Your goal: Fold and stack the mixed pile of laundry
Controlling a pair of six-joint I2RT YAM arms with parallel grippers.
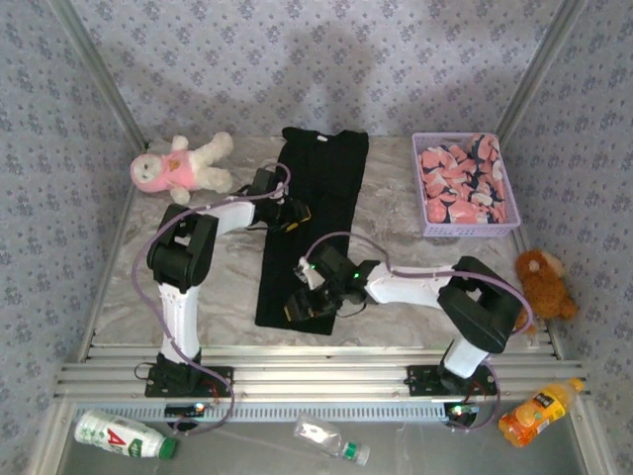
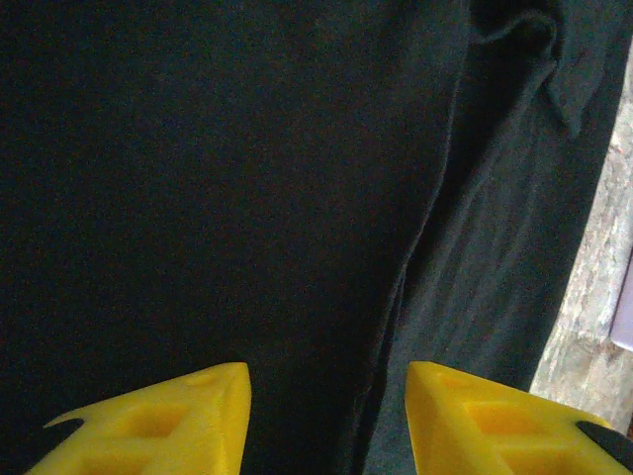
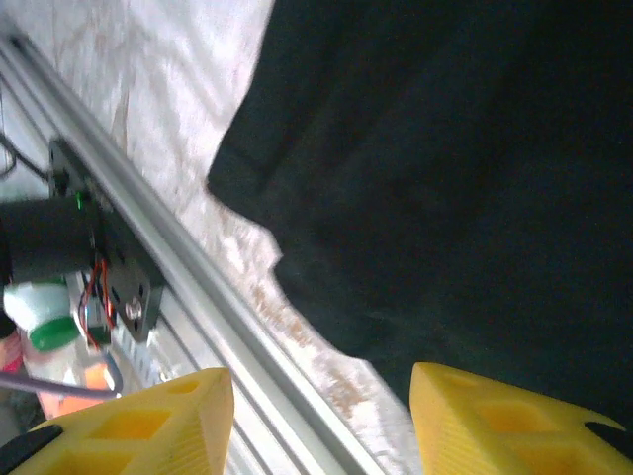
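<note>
The black T-shirt [image 1: 312, 233] lay as a long narrow strip down the middle of the table [image 1: 396, 267]. Its collar end was at the upper centre of the overhead view and its hem at the lower centre, close to the rail [image 1: 316, 371]. The pink garment [image 1: 460, 183] sat bunched in the lavender basket [image 1: 465, 231] at the upper right, well apart from the shirt. The left gripper [image 2: 328, 406] hovered over the upper-middle stretch of the shirt, its yellow fingers spread and nothing between them. Its wrist view showed a layered edge running down the centre of the frame, so the cloth looked doubled lengthwise. The right gripper [image 3: 321, 416] hung over the hem end, likewise spread and empty, with the shirt's corner in the upper middle of its wrist view. The shirt read as thin, light, limp knit. It would likely sag from any pinch and slide easily on the smooth top, and its layers could slip apart if only the top one were caught. The better hold seemed to be at the hem corners, pinching through all layers, while the other arm pinned or lifted the far end. The pink piece would probably handle the same way and would need lifting clear of the basket's mesh wall.
</note>
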